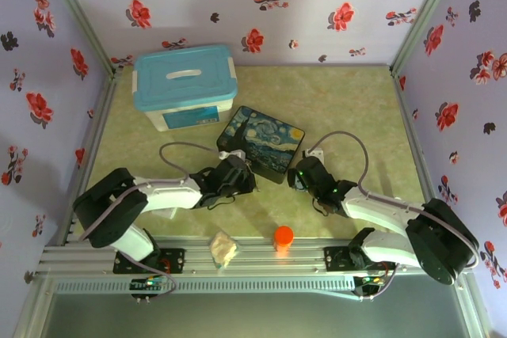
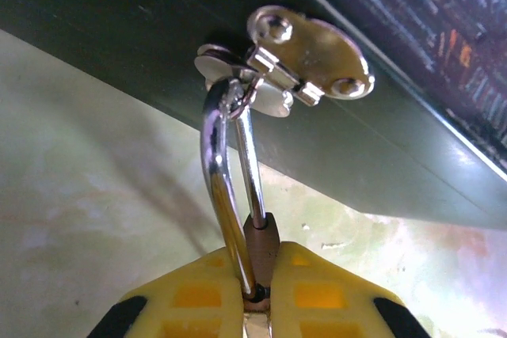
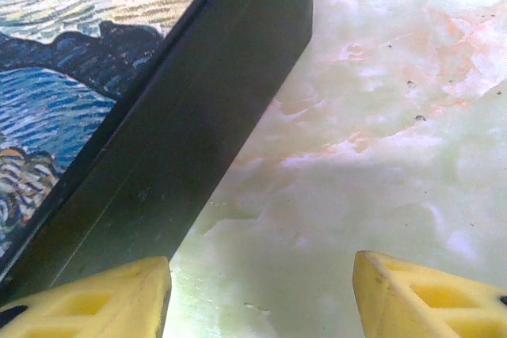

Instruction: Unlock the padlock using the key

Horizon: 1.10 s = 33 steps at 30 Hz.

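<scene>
Left wrist view, entry: your left pincer (image 2: pixel 257 310) is clamped narrow on the padlock (image 2: pixel 262 241). The brass-coloured body is pinched between the two yellow pads, and just its upper end stands clear of them. The long axis of the lock runs straight ahead out of the pincer, away from the wrist. The shackle (image 2: pixel 215 156) leads forward from the body and loops through the hasp (image 2: pixel 313 53) on the dark side wall of the painted tin (image 2: pixel 119 29), directly ahead of the fingertips. Judgement: the keyhole end of the body points back toward the wrist, buried between the pads (not confirmed, as that face is hidden).

Right wrist view: your right pincer (image 3: pixel 261 294) stands wide, with nothing between the pads, low over the table (image 3: pixel 396 116). The tin wall runs ahead along its left finger, with bare surface ahead and to its right.

Top external view: the two pincers sit near each other at the tin's near side, the right one off to the right of the left one. The left arm has the lock, so the right is the free one.

Key: too small to place, so you cannot tell where it lies. Judgement: it must enter along the lock's axis from the wrist side, and this grip looks to cover that end, so expect a regrip.
</scene>
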{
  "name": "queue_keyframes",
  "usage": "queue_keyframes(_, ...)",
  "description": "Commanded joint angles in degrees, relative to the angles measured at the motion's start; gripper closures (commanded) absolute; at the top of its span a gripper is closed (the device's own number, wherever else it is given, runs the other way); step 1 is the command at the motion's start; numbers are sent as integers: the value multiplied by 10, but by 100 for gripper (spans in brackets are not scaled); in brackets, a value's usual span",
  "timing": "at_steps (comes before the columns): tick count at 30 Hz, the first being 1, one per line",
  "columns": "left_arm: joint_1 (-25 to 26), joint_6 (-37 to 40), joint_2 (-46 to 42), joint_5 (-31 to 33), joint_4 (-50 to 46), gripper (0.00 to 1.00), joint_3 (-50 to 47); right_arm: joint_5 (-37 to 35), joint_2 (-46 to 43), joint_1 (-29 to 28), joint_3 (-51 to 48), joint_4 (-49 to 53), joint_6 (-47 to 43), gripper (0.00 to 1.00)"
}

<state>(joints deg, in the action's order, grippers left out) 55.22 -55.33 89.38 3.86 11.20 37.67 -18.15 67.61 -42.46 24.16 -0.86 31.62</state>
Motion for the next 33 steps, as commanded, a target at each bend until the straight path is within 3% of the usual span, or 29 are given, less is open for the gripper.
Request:
queue_keyframes(1, 0, 53, 34, 29, -93, 85, 8, -25, -5, 3, 10, 10, 13, 38)
queue_keyframes(7, 0, 60, 30, 29, -30, 75, -11, -18, -5, 3, 19, 5, 8, 38)
queue_keyframes(20, 1, 69, 62, 28, -6, 67, 10, -14, 26, 3, 23, -9, 6, 39)
queue_keyframes(24, 2, 54, 55, 27, 42, 66, -13, -16, 15, 3, 18, -5, 4, 39)
queue_keyframes(28, 2, 59, 78, 31, 27, 66, 6, -20, 6, 3, 12, -5, 4, 39)
queue_keyframes(33, 6, 52, 100, 46, -9, 77, 27, -22, 0, 3, 10, 3, 6, 40)
